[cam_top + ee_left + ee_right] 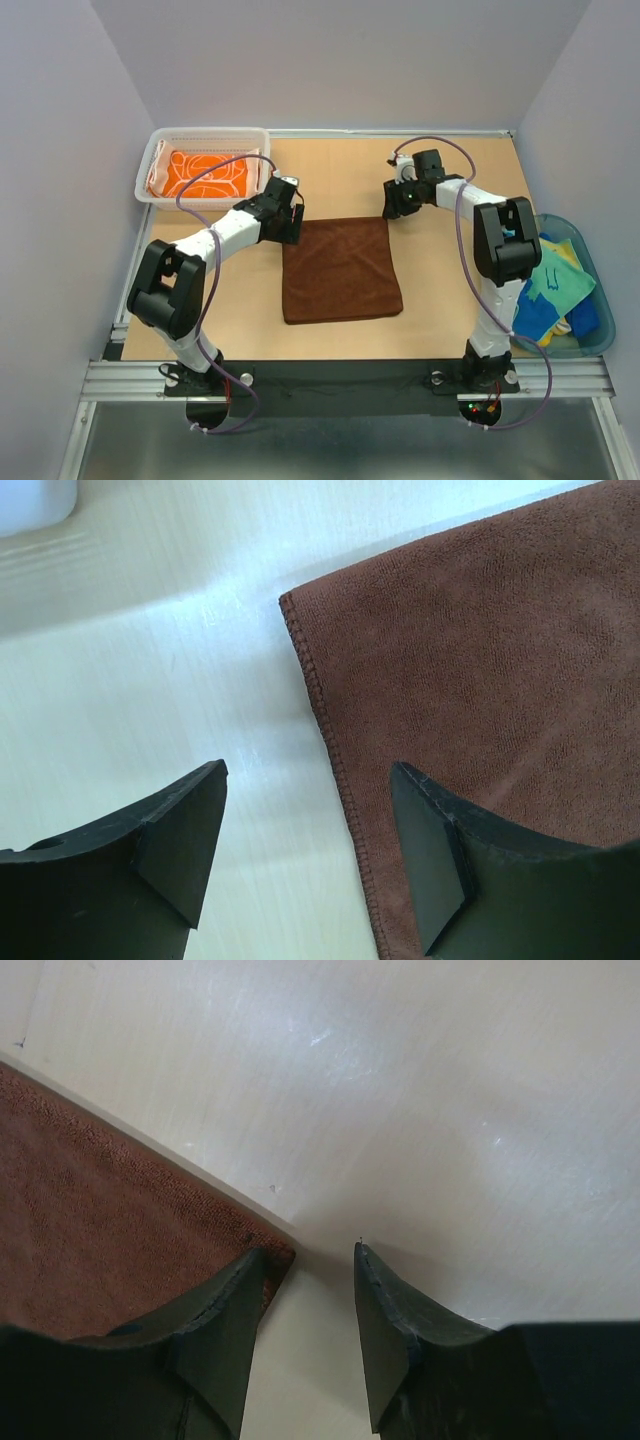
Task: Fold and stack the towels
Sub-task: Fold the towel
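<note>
A plain dark brown towel (340, 268) lies flat in the middle of the table. My left gripper (290, 225) hovers at its far left corner. In the left wrist view this gripper (310, 770) is open, one finger over bare table, the other over the towel (480, 660), with the stitched edge running between them. My right gripper (392, 208) is at the far right corner. It (309, 1250) is open too, its left finger over the towel's corner (100, 1220), its right finger over bare table. Neither holds cloth.
A white mesh basket (160, 140) at the back left holds an orange towel (205, 173) with white circles. A translucent blue-green tub (590, 285) at the right edge holds green, yellow and blue towels (550, 285). Grey walls surround the table.
</note>
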Controlling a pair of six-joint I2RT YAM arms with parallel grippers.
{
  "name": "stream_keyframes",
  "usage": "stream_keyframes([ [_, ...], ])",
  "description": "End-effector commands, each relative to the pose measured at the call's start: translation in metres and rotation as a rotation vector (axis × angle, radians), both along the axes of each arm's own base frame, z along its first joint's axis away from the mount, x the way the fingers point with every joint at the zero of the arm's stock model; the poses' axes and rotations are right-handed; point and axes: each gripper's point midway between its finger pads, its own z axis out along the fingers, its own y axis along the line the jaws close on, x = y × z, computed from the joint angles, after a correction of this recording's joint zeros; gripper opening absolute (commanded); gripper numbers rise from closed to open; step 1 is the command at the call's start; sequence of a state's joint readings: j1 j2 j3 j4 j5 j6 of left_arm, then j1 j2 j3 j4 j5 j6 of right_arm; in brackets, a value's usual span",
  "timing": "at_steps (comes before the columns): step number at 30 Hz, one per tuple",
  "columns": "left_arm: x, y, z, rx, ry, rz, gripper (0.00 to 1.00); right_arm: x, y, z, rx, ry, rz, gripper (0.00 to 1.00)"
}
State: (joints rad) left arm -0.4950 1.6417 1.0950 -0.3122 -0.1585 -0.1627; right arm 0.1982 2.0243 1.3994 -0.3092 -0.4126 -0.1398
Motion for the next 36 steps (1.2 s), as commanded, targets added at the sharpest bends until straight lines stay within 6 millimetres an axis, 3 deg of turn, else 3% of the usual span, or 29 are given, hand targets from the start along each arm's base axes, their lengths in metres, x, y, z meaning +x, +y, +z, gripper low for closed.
stream_keyframes([
  [1,0.015,-0.002,0.018,-0.007,-0.050,-0.017,0.77,0.006,0.013,0.011,0.016,-0.026,0.063,0.47],
  [11,0.020,-0.007,0.020,-0.022,-0.051,-0.023,0.77,-0.007,0.019,-0.009,0.018,0.032,0.092,0.45],
  [19,0.029,-0.010,0.016,-0.017,-0.036,-0.037,0.77,-0.017,0.005,-0.033,-0.105,0.063,0.065,0.41],
  [27,0.043,-0.009,0.026,-0.040,-0.058,-0.050,0.77,-0.033,-0.001,-0.045,-0.191,0.091,0.103,0.35],
  [33,0.058,-0.017,0.036,-0.055,-0.071,-0.070,0.77,-0.026,-0.015,-0.037,-0.270,0.044,0.086,0.27],
  [36,0.064,-0.021,0.039,-0.061,-0.072,-0.088,0.77,-0.023,-0.020,-0.030,-0.302,0.015,0.090,0.19],
])
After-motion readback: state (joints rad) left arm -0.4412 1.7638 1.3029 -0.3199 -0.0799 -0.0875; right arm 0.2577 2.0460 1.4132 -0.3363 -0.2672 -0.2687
